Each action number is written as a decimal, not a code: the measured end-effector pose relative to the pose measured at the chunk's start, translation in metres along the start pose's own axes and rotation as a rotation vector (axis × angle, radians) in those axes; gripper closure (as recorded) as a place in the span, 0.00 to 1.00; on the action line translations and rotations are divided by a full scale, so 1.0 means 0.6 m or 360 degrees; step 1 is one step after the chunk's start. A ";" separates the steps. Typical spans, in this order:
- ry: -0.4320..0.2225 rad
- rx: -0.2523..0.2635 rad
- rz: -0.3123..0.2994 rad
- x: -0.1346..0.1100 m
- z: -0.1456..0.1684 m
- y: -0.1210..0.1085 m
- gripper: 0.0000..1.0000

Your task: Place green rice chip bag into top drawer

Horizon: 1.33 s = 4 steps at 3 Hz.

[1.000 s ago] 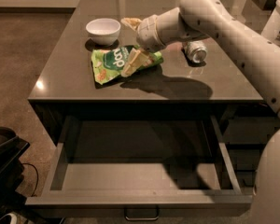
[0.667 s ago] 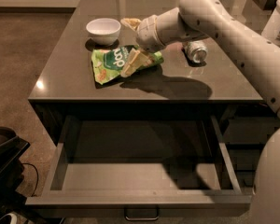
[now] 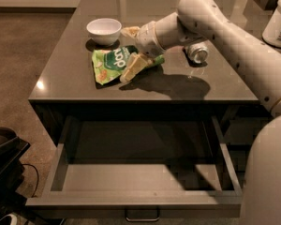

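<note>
The green rice chip bag (image 3: 108, 63) lies flat on the dark countertop (image 3: 65, 81), in front of a white bowl. My gripper (image 3: 130, 50) is down at the bag's right end. Its fingers are spread: one fingertip (image 3: 129, 31) is past the bag's far edge near the bowl, and the other (image 3: 132, 68) rests over the bag's near right part. The bag is still on the counter. The top drawer (image 3: 140, 178) is pulled open below the counter's front edge. It is wide, shallow and grey, with nothing in it, and has a thin bar handle (image 3: 142, 216).
A white bowl (image 3: 104, 30) stands behind the bag. A small silver-green can (image 3: 197, 53) lies on its side to the right of my wrist. A white container (image 3: 279, 20) stands at the far right. A dark object (image 3: 3, 159) sits on the floor at the left.
</note>
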<state>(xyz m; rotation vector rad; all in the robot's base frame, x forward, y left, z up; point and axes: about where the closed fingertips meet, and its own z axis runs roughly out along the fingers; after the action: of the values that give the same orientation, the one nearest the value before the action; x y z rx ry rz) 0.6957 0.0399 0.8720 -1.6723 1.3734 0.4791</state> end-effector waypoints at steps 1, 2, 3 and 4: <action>-0.0014 -0.0037 0.0045 0.010 0.014 0.009 0.00; -0.0015 -0.0038 0.0046 0.010 0.014 0.009 0.17; -0.0015 -0.0038 0.0046 0.010 0.014 0.009 0.41; -0.0015 -0.0038 0.0046 0.010 0.014 0.009 0.64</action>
<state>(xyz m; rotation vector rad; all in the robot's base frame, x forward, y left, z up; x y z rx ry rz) 0.6943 0.0435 0.8609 -1.6696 1.3914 0.5212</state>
